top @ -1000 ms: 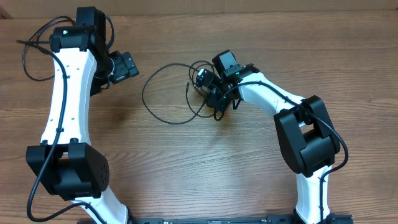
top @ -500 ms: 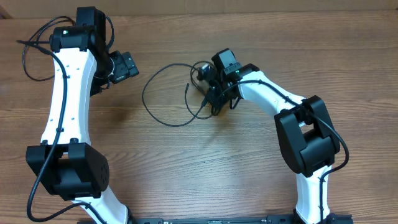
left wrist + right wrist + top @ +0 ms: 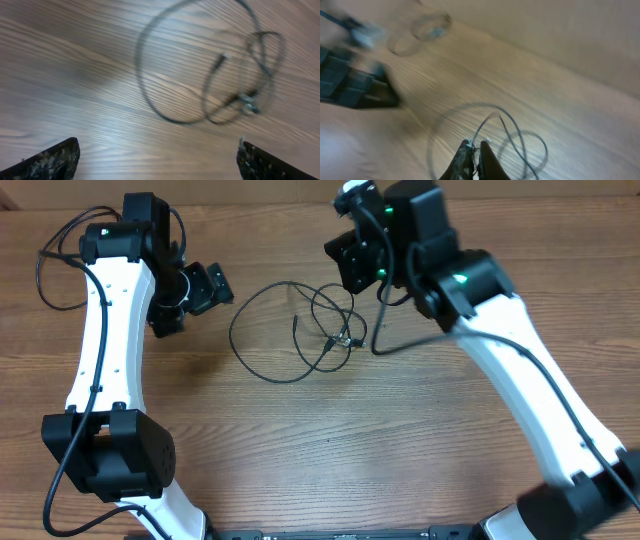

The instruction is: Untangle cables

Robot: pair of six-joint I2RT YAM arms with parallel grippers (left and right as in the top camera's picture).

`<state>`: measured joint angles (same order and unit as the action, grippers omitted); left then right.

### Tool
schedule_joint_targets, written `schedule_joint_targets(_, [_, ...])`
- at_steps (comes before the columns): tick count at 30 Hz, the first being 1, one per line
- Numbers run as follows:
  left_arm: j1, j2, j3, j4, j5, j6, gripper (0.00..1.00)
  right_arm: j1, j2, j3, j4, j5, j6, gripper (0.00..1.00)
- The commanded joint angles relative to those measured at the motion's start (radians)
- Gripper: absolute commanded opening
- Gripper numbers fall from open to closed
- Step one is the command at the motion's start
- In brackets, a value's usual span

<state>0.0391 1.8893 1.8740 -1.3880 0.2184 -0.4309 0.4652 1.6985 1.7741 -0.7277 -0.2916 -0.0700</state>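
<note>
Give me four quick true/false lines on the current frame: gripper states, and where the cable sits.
1. The left gripper is open and empty. True.
2. The right gripper has its fingers spread wide. False: they are pinched together, with nothing between them.
3. Most of the cable lies in loops on the table, between the two arms. True.
4. The left gripper is touching the cable. False: bare table separates them.
</note>
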Motion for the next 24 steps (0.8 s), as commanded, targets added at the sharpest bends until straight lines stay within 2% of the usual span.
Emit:
schedule_joint_targets(1, [0.0,0.009,-0.004,0.004,0.249,0.027,1.0,-0.002,-0.045,0.008,-0.015,-0.114,0.019,0.04])
schedule_joint_targets(5, [0.0,0.009,-0.004,0.008,0.268,0.026,1.0,-0.005,-0.052,0.007,-0.058,-0.065,0.018,0.04])
schedule_joint_targets(7, [0.0,0.009,-0.004,0.009,0.262,0.025,1.0,-0.008,-0.043,0.005,-0.095,-0.011,0.019,0.1])
schedule_joint_targets(8, [0.0,0.009,-0.004,0.009,0.256,0.018,1.0,-0.008,-0.035,0.005,-0.113,0.009,0.019,0.2])
schedule_joint_targets(9, [-0.001,0.009,-0.004,0.009,0.233,-0.005,1.0,-0.008,-0.029,0.005,-0.13,0.027,0.019,0.25])
schedule_joint_targets(12, [-0.008,0.01,-0.005,0.008,0.144,-0.071,1.0,-0.008,-0.012,0.005,-0.142,0.079,0.06,0.25])
schedule_joint_targets(14, [-0.025,0.017,-0.007,0.015,0.098,-0.087,1.0,-0.019,-0.007,0.005,-0.138,0.134,0.155,0.31])
schedule_joint_targets(15, [-0.036,0.024,-0.007,0.019,0.089,-0.095,1.0,-0.028,-0.007,0.005,-0.137,0.142,0.185,0.42])
schedule_joint_targets(17, [-0.062,0.042,-0.007,0.031,0.089,-0.098,1.0,-0.051,-0.007,0.005,-0.135,0.142,0.221,0.76])
schedule_joint_targets(19, [-0.101,0.08,-0.007,0.05,0.089,-0.101,1.0,-0.092,-0.008,0.005,-0.144,0.142,0.231,1.0])
schedule_joint_targets(21, [-0.145,0.128,-0.007,0.071,0.088,-0.113,1.0,-0.141,-0.007,0.005,-0.17,0.142,0.23,1.0])
schedule_joint_targets(24, [-0.212,0.22,-0.007,0.12,0.084,-0.106,0.93,-0.227,-0.007,0.005,-0.236,0.142,0.23,1.0])
